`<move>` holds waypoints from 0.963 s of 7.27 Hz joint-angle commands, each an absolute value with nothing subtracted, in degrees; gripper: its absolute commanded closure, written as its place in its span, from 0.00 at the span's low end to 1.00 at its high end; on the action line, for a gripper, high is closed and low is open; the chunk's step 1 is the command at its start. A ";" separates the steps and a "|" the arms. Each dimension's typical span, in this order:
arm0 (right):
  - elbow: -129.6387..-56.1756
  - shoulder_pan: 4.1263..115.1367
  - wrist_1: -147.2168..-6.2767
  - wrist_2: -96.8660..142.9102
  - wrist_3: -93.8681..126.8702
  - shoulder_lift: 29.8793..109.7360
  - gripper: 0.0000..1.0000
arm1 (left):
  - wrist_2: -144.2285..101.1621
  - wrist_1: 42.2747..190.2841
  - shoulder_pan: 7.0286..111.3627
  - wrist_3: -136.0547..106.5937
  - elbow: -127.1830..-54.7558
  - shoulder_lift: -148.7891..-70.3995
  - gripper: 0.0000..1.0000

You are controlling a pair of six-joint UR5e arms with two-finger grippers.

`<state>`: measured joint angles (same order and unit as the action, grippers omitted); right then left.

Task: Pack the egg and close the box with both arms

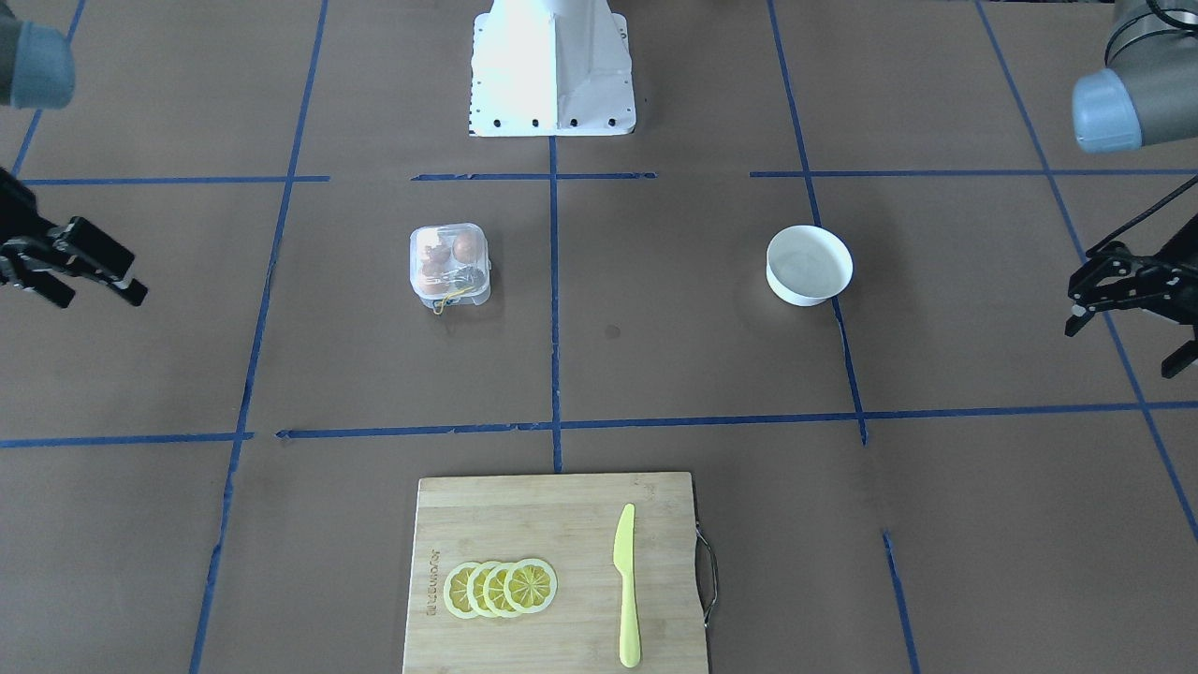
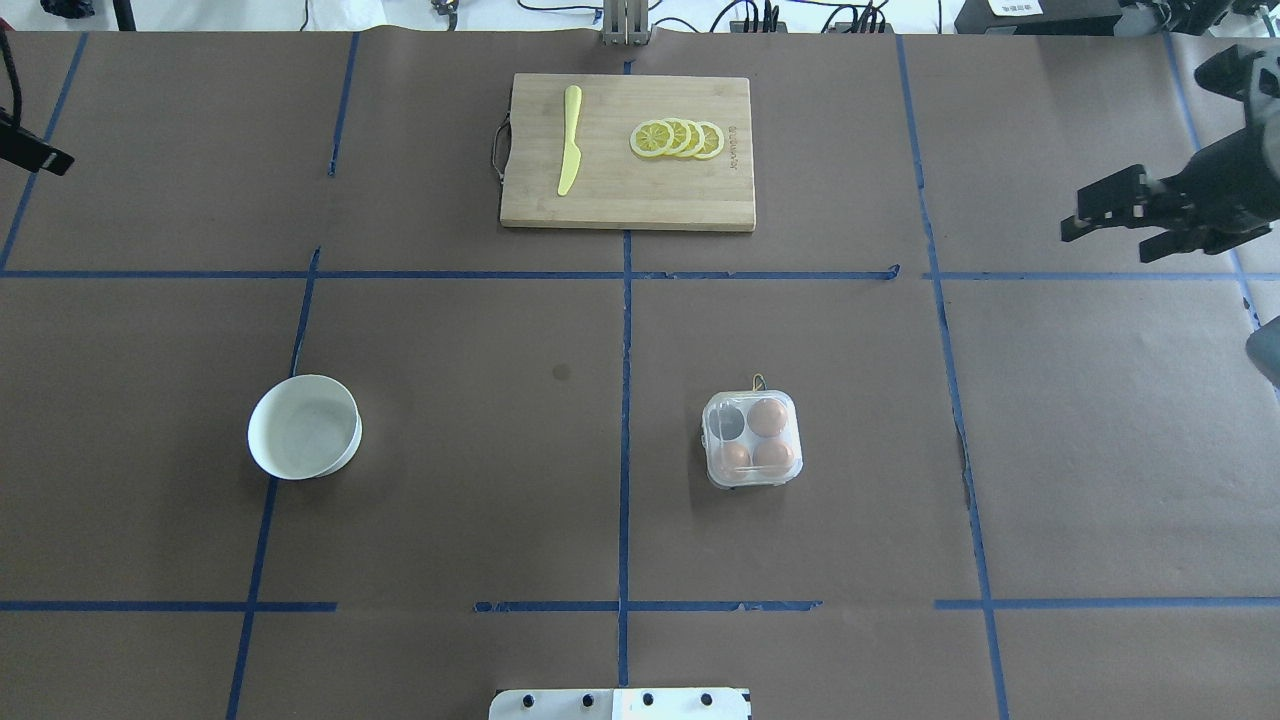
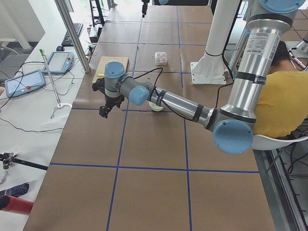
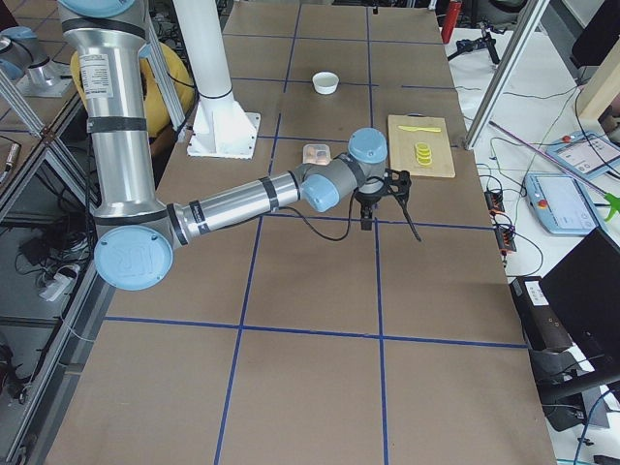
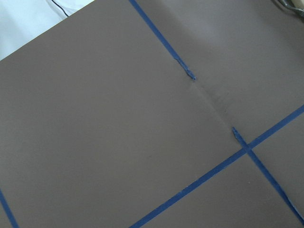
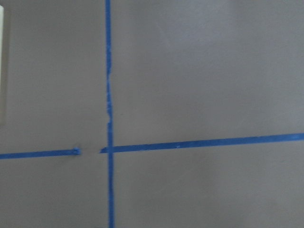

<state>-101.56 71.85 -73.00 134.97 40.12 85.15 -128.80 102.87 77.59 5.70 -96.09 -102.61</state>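
The clear box (image 2: 752, 440) sits right of the table's middle with its lid down; it also shows in the front view (image 1: 450, 265). Three brown eggs (image 2: 768, 417) lie inside and one cell is bare. A thin yellow loop (image 1: 453, 296) hangs at its far side. My right gripper (image 2: 1108, 245) hovers open and empty far to the right of the box, near the table's edge; it also shows in the front view (image 1: 98, 298). My left gripper (image 1: 1121, 348) is open and empty at the opposite edge, far from the box.
An empty white bowl (image 2: 305, 427) stands on the left half. A wooden cutting board (image 2: 627, 190) at the far side carries a yellow knife (image 2: 569, 140) and lemon slices (image 2: 678, 139). The white pedestal (image 1: 552, 65) stands at the near edge.
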 commanded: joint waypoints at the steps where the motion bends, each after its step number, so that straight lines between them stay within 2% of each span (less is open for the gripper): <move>1: -94.15 81.34 -78.89 135.35 18.99 85.34 0.00 | -128.76 101.00 83.65 14.39 -91.86 -102.13 0.00; 3: -94.39 87.34 -89.52 135.44 4.72 86.91 0.00 | -128.85 97.14 86.48 15.03 -90.27 -101.26 0.00; 6: -97.38 87.98 -98.50 135.53 3.43 84.22 0.00 | -134.98 76.19 87.45 13.89 -92.27 -100.29 0.00; 7: -98.60 87.98 -99.83 135.53 3.43 84.46 0.00 | -136.48 75.33 87.36 10.06 -92.02 -97.67 0.00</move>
